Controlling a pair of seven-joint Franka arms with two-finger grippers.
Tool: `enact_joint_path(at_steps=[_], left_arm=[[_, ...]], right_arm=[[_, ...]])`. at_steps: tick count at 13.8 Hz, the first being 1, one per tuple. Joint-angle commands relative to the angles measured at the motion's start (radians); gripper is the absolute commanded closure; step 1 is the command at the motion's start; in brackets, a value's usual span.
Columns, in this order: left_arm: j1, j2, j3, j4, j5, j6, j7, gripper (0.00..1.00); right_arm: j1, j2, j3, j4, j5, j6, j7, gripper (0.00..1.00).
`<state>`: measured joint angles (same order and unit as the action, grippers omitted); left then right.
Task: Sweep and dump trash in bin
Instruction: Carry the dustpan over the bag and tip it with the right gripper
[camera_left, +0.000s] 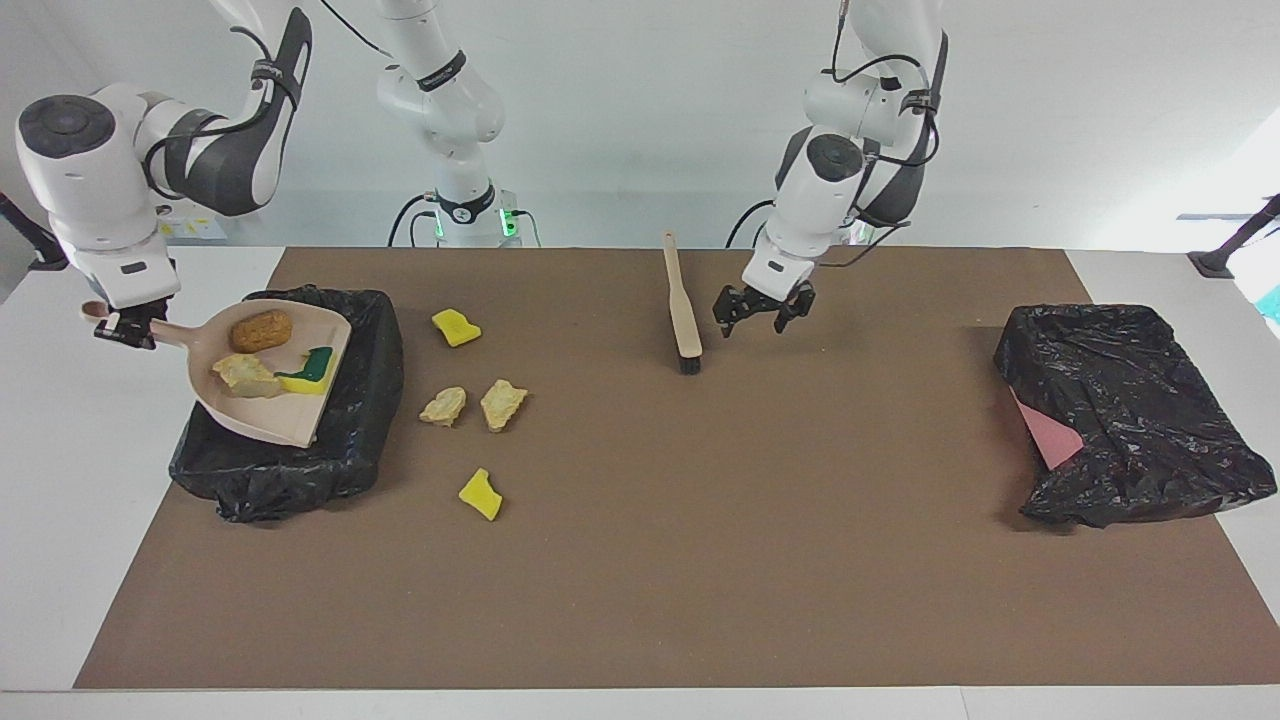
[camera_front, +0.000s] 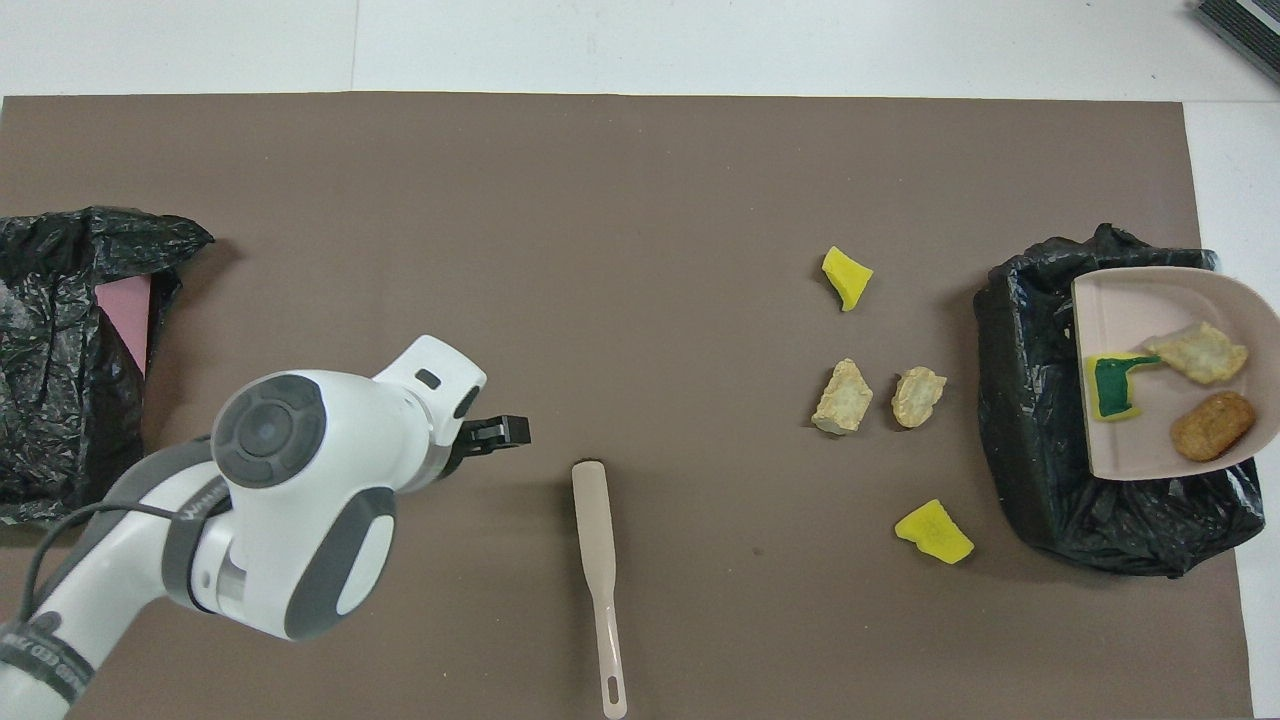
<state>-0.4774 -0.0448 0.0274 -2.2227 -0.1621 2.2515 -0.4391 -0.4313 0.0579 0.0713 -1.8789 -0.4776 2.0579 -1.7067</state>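
Observation:
My right gripper (camera_left: 125, 328) is shut on the handle of the beige dustpan (camera_left: 300, 400) and holds it over the black-bagged bin (camera_left: 370, 400) at the right arm's end. The pan holds an orange-brown lump (camera_left: 260, 330), a beige chunk (camera_left: 245, 376) and a yellow-green sponge (camera_left: 312, 370). On the mat beside the bin lie two yellow sponge bits (camera_left: 456, 327) (camera_left: 481, 494) and two beige chunks (camera_left: 443, 406) (camera_left: 502, 404). My left gripper (camera_left: 765, 310) is open and empty, well above the mat beside the brush (camera_left: 683, 305). The overhead view shows the dustpan (camera_front: 1140, 310) and the brush (camera_front: 597, 540).
A second black-bagged bin (camera_left: 1120, 400) with a pink patch showing stands at the left arm's end, also in the overhead view (camera_front: 60, 350). The brown mat (camera_left: 700, 560) covers the table. The brush lies flat, with its bristles pointing away from the robots.

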Motion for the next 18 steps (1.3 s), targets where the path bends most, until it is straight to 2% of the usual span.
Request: enact_joint_path(at_steps=[1,4,6,8,10,13,18], left_arm=[[0.11,0.046,-0.012,0.092,0.018,-0.043,0.184,0.0],[0.213,0.068,-0.009,0.167,0.018,-0.067,0.388,0.0],[0.284,0.112,-0.007,0.268,0.018,-0.169,0.491,0.0],[0.342,0.135,-0.007,0.343,0.018,-0.242,0.546,0.0],[0.397,0.135,-0.007,0.373,0.019,-0.286,0.571,0.0],[0.437,0.138,-0.007,0.451,0.044,-0.371,0.626,0.0],[0.442,0.126,-0.001,0.601,0.113,-0.541,0.614,0.0]], right_arm=[[-0.003,-0.047,0.012,-0.055,-0.109,0.028,0.001,1.0],[0.026,-0.065,0.013,-0.078,-0.257,0.028,0.051,1.0],[0.072,-0.091,0.013,-0.11,-0.349,0.027,0.108,1.0],[0.117,-0.124,0.013,-0.137,-0.419,0.007,0.174,1.0],[0.141,-0.147,0.013,-0.152,-0.461,-0.001,0.191,1.0],[0.158,-0.171,0.013,-0.152,-0.512,-0.03,0.191,1.0],[0.181,-0.205,0.013,-0.149,-0.613,-0.061,0.183,1.0]])
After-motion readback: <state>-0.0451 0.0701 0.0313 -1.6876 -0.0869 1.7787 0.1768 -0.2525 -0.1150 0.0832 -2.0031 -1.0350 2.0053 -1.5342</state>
